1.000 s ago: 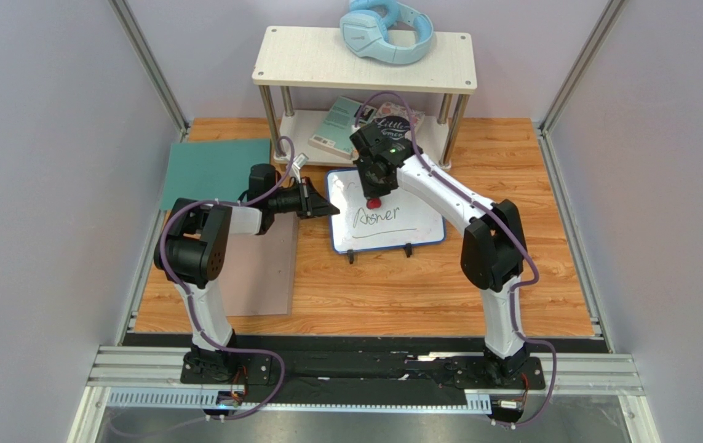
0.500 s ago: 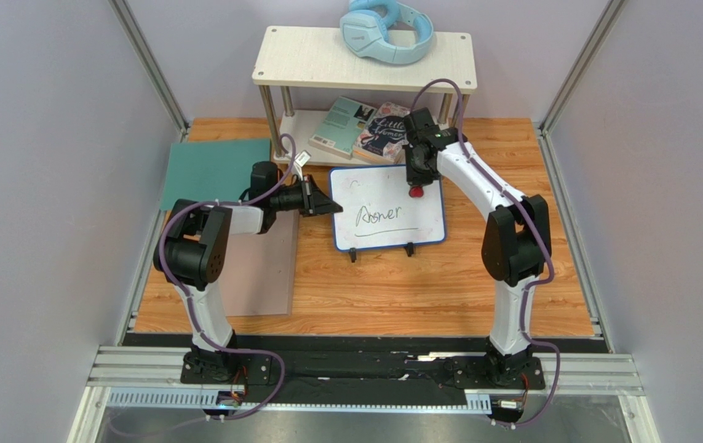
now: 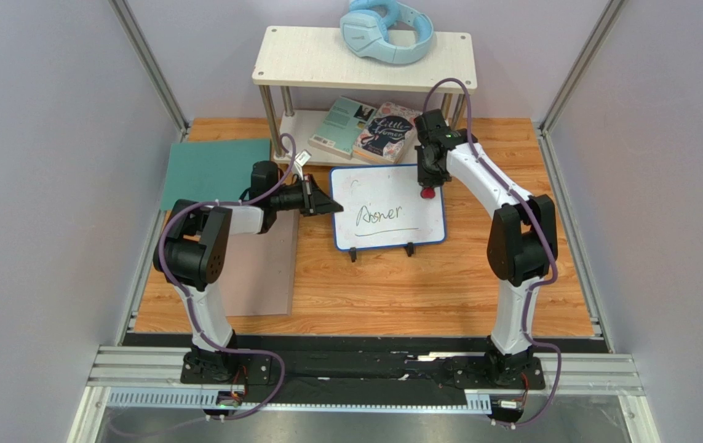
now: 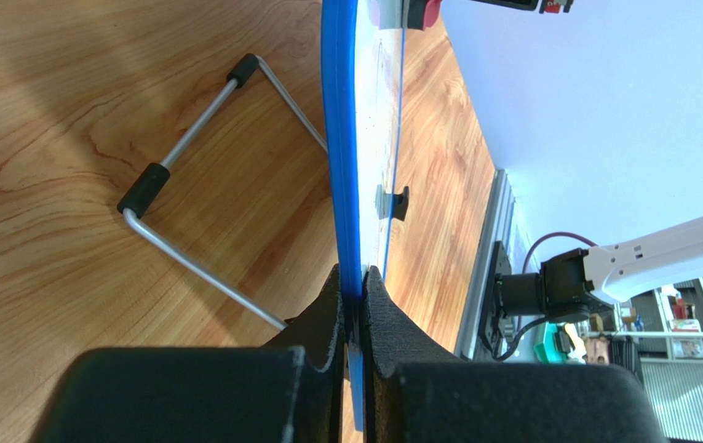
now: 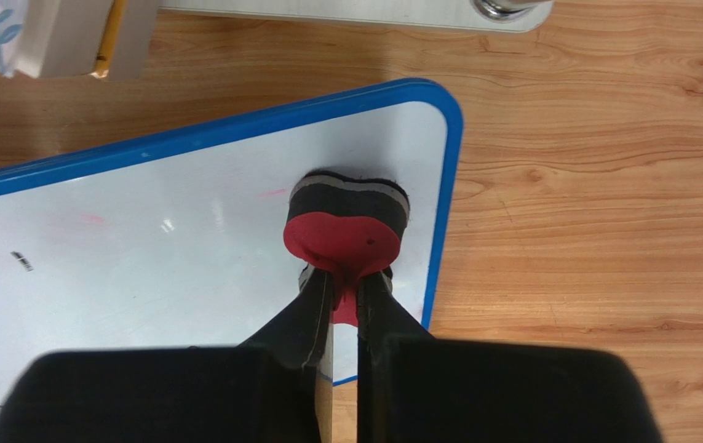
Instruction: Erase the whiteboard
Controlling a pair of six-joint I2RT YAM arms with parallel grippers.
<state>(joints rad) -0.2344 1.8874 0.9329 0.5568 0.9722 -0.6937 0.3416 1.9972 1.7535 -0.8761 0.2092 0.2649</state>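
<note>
The whiteboard (image 3: 378,191), blue-framed on little black feet, stands on the wooden floor with black handwriting and an underline across its middle. My left gripper (image 3: 332,205) is shut on the board's left edge; the left wrist view shows the blue frame (image 4: 338,138) pinched between both pads (image 4: 355,288). My right gripper (image 3: 429,187) is shut on a red eraser (image 5: 344,235) with a grey felt base. The eraser rests on the whiteboard (image 5: 189,231) at its upper right corner.
A two-tier shelf (image 3: 364,60) stands behind the board, with blue headphones (image 3: 387,30) on top and books (image 3: 369,129) below. A teal mat (image 3: 216,171) and a grey-brown mat (image 3: 267,268) lie at the left. The board's wire stand (image 4: 198,157) sticks out behind it.
My right gripper has carried the eraser from the board's left-middle, above the writing, to its upper right corner. The board has barely moved. The left gripper kept its hold.
</note>
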